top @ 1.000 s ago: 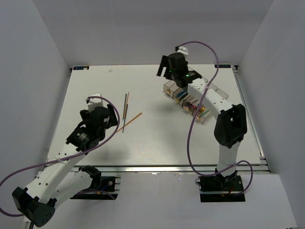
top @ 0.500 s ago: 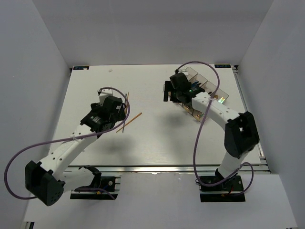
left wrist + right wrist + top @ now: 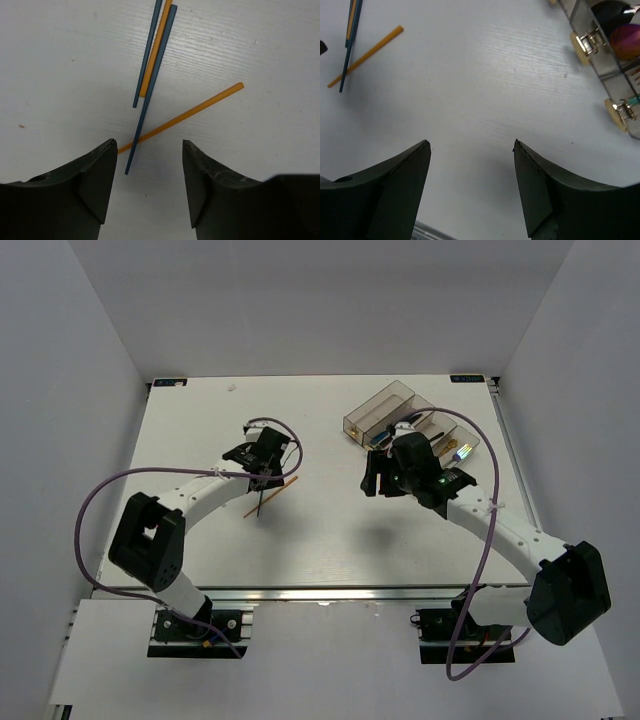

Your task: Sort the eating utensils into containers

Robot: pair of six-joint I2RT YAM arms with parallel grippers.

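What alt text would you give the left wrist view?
Two blue chopsticks and an orange chopstick lie bunched on a white table, with a second orange chopstick crossing one blue at an angle. The left fingers stand open at the bottom edge, holding nothing.

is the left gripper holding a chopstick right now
No, the left gripper has its jaws wide open and clamped on nothing, while the four chopsticks lie flat on the table.
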